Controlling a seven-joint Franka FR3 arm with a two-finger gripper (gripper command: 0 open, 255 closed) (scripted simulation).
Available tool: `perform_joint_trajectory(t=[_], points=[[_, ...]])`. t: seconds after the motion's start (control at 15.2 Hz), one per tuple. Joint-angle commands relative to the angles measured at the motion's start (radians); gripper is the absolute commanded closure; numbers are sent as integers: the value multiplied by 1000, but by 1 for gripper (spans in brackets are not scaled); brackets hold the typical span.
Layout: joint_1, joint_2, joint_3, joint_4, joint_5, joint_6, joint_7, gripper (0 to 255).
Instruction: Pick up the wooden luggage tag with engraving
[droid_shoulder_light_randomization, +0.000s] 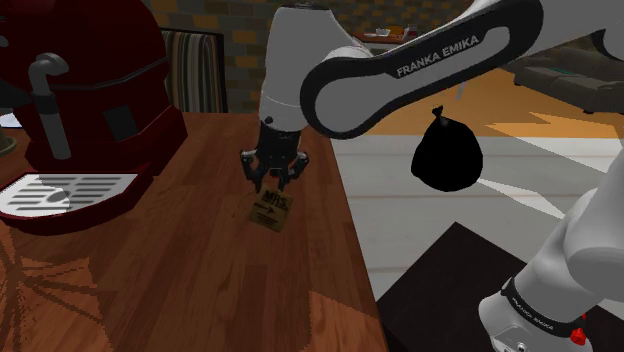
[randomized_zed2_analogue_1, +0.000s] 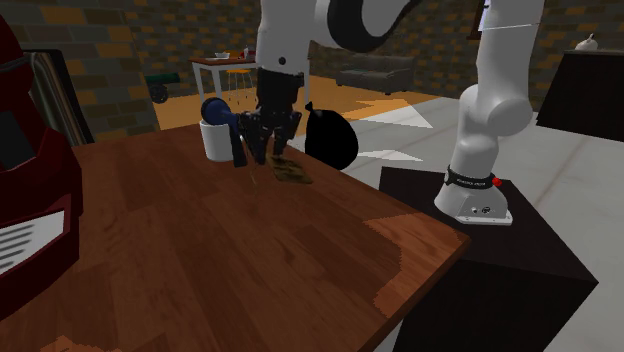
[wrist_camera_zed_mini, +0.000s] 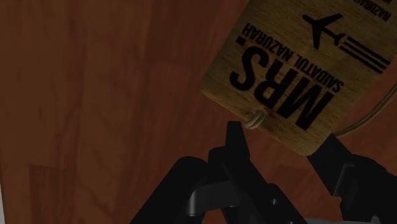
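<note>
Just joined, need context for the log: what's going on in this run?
The white Franka arm's black two-finger gripper is low over a flat rectangular wooden luggage tag with black engraving, which lies on the brown wooden table. In the wrist view the fingers stand apart on either side of the tag's corded end. The tag is not lifted yet.

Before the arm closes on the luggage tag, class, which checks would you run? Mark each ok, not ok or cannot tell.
1. Fingers open: ok, they stand apart.
2. Luggage tag lying flat on the table: ok.
3. Tag's corded end between the fingers: ok, judging by the wrist view.
4. Fingers low enough to clasp the tag's edges: cannot tell.
5. White cup and red machine apart from the tag: ok.
</note>
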Motion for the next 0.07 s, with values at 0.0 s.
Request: perform_joint_trajectory(t=[0.0], points=[[0, -3, 0, 5, 2, -7, -1, 255]])
